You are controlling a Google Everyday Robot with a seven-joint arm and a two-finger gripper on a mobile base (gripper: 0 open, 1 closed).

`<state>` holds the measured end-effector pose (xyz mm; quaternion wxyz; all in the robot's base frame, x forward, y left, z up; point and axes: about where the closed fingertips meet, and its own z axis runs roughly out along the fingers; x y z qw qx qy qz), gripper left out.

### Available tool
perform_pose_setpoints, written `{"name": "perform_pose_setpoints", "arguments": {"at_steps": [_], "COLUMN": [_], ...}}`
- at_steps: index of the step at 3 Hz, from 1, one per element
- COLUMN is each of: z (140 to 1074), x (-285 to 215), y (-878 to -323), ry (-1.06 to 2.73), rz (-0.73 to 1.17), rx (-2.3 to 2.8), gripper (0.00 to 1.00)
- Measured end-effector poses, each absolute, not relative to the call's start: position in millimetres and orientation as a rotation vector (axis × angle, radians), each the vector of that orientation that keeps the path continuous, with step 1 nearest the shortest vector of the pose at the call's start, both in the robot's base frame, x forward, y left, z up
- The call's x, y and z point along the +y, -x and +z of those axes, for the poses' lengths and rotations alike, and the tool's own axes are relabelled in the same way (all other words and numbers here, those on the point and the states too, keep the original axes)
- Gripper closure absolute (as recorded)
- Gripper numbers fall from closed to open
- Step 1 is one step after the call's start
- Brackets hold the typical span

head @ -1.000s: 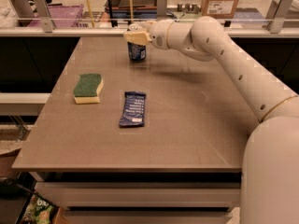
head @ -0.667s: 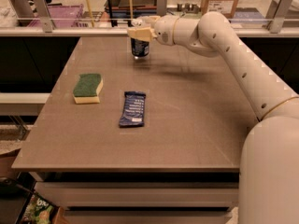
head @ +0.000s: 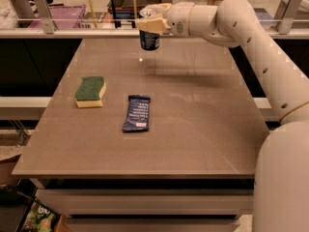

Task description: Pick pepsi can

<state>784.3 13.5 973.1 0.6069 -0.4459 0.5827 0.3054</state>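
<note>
You had the gripper (head: 150, 27) at the far edge of the table (head: 203, 129), its two fingers clamped on the upper part of the pepsi can (head: 149, 41), which hung upright beneath them. Judging by the faint shadow on the tabletop below, the can looked to be lifted well clear of the surface. To do this step well, you needed a firm squeeze and a straight vertical rise, with the can upright so it could not slip through the pads. The rail (head: 63, 33) and the clutter behind the table sat close behind the can, so drifting backward was the main risk. The green sponge (head: 91, 92) and the flat blue wrapper (head: 136, 113) lay well apart from the can, nearer the front, and nothing stood in the way of the arm (head: 251, 37).
</note>
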Motion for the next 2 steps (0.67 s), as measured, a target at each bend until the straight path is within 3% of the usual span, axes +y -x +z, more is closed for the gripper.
{"name": "perform_pose_setpoints", "arguments": {"at_steps": [2], "z": [1011.1], "x": [17.8], "y": [-743.9], "ry": [1.100], "rz": [0.599], "rx": [1.348], "gripper": [1.00]}}
